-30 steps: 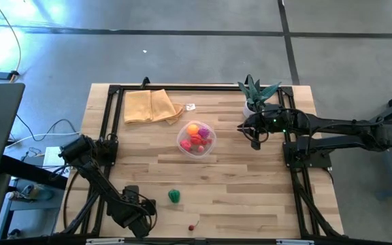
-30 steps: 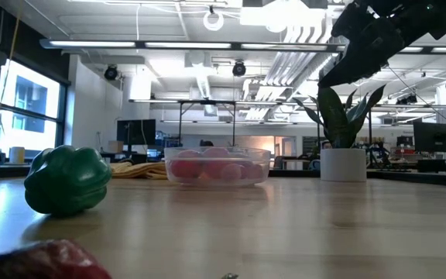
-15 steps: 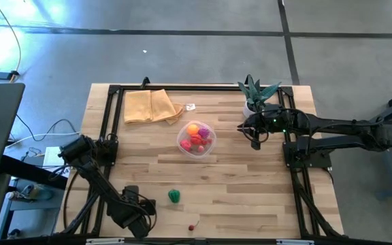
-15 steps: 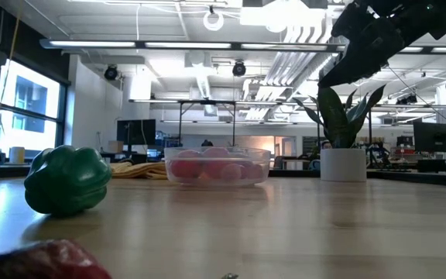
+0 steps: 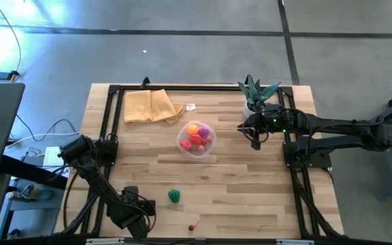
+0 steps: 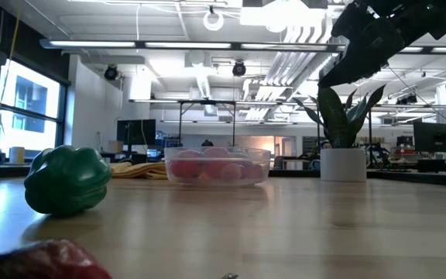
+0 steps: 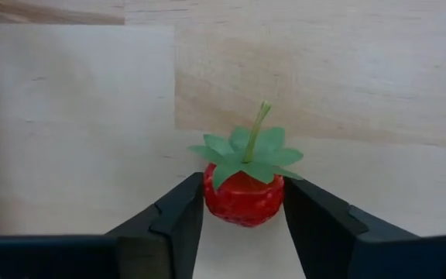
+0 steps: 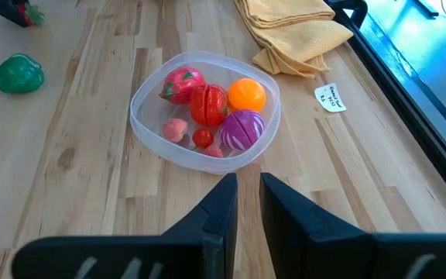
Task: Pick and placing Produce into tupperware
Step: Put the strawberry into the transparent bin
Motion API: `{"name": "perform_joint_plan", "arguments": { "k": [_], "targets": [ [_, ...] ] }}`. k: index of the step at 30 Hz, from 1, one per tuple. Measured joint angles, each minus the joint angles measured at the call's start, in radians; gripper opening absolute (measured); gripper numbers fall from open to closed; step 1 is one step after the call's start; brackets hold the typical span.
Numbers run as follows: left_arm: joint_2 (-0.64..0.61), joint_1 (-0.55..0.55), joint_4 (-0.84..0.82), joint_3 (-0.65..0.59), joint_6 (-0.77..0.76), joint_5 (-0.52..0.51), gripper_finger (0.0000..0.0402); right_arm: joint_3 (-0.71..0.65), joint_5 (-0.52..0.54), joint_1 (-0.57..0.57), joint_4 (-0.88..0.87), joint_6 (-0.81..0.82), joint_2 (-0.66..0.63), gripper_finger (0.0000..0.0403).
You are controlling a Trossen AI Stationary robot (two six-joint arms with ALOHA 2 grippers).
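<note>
Low view, pale wood table (image 6: 300, 225), bright ceiling lights, distant desks

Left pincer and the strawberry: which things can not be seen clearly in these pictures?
- Whether the left pincer presses the strawberry: left wrist view, its fingers flank the fruit and hide the sides.
- The strawberry in the high view: the left arm covers it.
- The small red piece on the table: high view, too small to identify.
- The red shape: low view, blurred and cut off.

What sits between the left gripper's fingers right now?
A red strawberry with a green leafy top sits between the left gripper's fingers, seen in the left wrist view.
</note>
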Motion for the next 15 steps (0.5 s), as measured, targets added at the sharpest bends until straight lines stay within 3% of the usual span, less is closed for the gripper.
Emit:
{"name": "perform_joint_plan", "arguments": {
  "k": [15],
  "targets": [
    [0.0, 0.002, 0.007, 0.001, 0.001, 0.001, 0.0145, 0.0, 0.0, 0.0, 0.0, 0.0, 0.0, 0.0046]
  ]
}}
